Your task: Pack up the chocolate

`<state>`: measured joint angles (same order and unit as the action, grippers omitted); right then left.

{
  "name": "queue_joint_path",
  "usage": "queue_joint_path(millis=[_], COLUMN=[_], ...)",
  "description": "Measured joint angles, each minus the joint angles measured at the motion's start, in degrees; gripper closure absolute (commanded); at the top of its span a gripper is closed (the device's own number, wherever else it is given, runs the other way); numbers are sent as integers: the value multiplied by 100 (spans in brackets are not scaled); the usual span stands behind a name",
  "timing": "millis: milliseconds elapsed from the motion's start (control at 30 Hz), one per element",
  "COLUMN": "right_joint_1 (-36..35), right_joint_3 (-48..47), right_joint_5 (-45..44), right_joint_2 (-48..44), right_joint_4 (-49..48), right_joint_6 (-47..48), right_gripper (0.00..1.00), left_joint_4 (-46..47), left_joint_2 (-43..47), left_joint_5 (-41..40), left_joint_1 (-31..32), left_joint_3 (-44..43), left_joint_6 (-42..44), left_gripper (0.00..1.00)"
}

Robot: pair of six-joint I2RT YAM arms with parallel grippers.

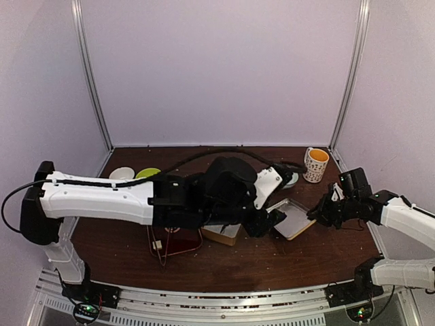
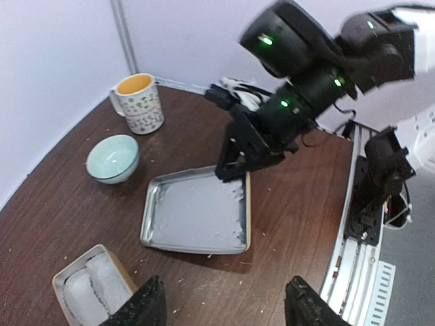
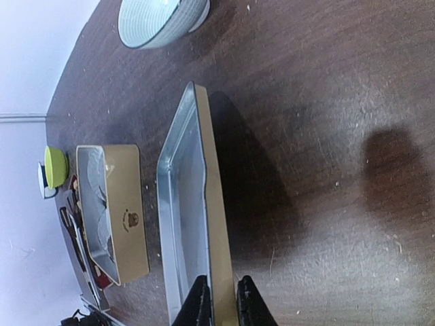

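No chocolate lumps show in any view. An open beige tin box [image 1: 223, 234] with a bear print and pale paper lining sits mid-table, also in the left wrist view [image 2: 88, 282] and the right wrist view [image 3: 122, 210]. Its lid [image 1: 296, 219] is held off the table, silver side up, to the right of the box. My right gripper [image 1: 321, 212] is shut on the lid's rim [image 3: 212, 224], fingers either side of the beige wall [image 3: 222, 288]. The lid [image 2: 197, 210] casts a dark shadow on the table. My left gripper [image 2: 228, 295] is open and empty, above bare table between box and lid [image 1: 270, 223].
A pale blue bowl [image 1: 291, 180] [image 2: 113, 157] [image 3: 160, 20] and a spotted mug with a yellow inside [image 1: 315, 164] [image 2: 139, 102] stand at the back right. A green bowl [image 1: 147, 173] and a white bowl [image 1: 122, 174] stand back left. A red flat thing [image 1: 178, 241] lies under my left arm.
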<state>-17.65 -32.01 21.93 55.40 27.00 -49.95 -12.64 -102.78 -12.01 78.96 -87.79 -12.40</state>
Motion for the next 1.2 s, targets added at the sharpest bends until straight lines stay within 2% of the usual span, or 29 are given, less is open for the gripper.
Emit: queue_joint_path(millis=[200, 333, 600, 667, 767, 867, 1067, 1200], right_joint_1=[35, 44, 44, 44, 44, 44, 44, 44], right_joint_3=[317, 337, 339, 341, 341, 341, 264, 199], right_joint_5=[-326, -354, -68, -26, -15, -59, -313, -682], right_joint_2=[295, 782, 1613, 1762, 1956, 2116, 2142, 1801], right_joint_4=[-1014, -1504, -2057, -2100, -2098, -2044, -1816, -1388], right_joint_6=[-232, -212, -133, -79, 59, 240, 682, 1045], right_gripper=[76, 75, 69, 68, 58, 52, 50, 50], left_joint_4=[-472, -852, -2068, -2363, -2719, -2973, -3416, -3547], left_joint_2=[734, 1091, 1384, 1384, 1384, 1384, 1384, 1469], left_joint_5=[-308, -444, -1410, -1547, -1700, -1794, -1912, -1917], left_joint_1=[-437, -715, -850, -870, -909, -942, -1029, -1158], left_joint_3=[225, 581, 979, 1086, 1220, 1318, 1419, 1679], left_joint_6=[-636, -1054, -1694, -1906, -2208, -2470, -3091, -3587], left_gripper=[38, 37, 34, 34, 30, 26, 9, 7])
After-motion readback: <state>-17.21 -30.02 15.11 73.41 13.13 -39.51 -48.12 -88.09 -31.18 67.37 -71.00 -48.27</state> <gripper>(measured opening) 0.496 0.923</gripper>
